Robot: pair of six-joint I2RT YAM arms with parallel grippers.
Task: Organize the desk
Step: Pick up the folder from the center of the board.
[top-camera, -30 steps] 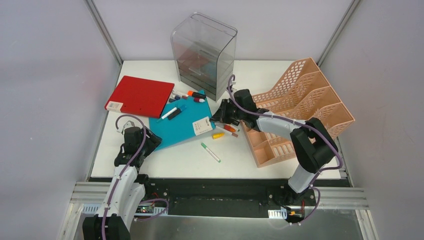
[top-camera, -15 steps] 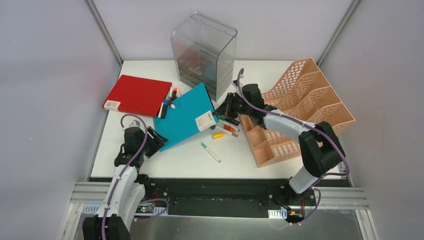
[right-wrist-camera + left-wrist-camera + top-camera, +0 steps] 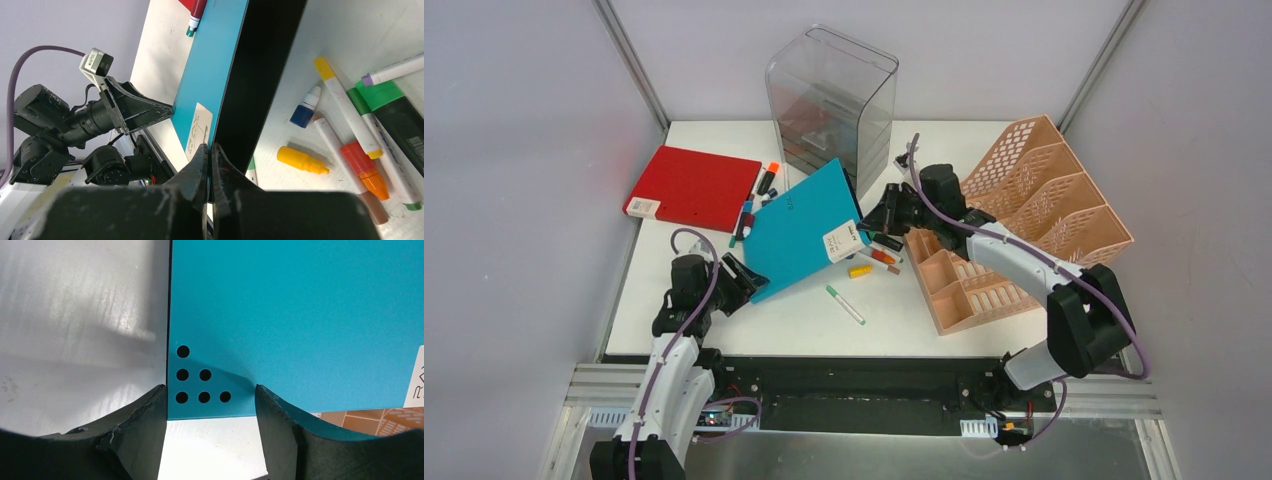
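Right end effector (image 3: 210, 150) clamped on teal folder (image 3: 799, 235) edge, tilting it off table (image 3: 944, 345), likely for rack (image 3: 1034, 200) beside it. Left end effector (image 3: 210, 390) apart, straddling opposite corner as brace.

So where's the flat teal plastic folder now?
Top view: the teal folder leans left of centre, between the flat red folder and peach lattice rack, pinched by the right gripper.

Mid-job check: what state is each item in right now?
teal folder: tilted, one end raised.
right gripper: shut on teal folder's label corner.
left gripper: open, straddling teal folder's corner.
red folder: flat on desk.
markers: loose on desk.
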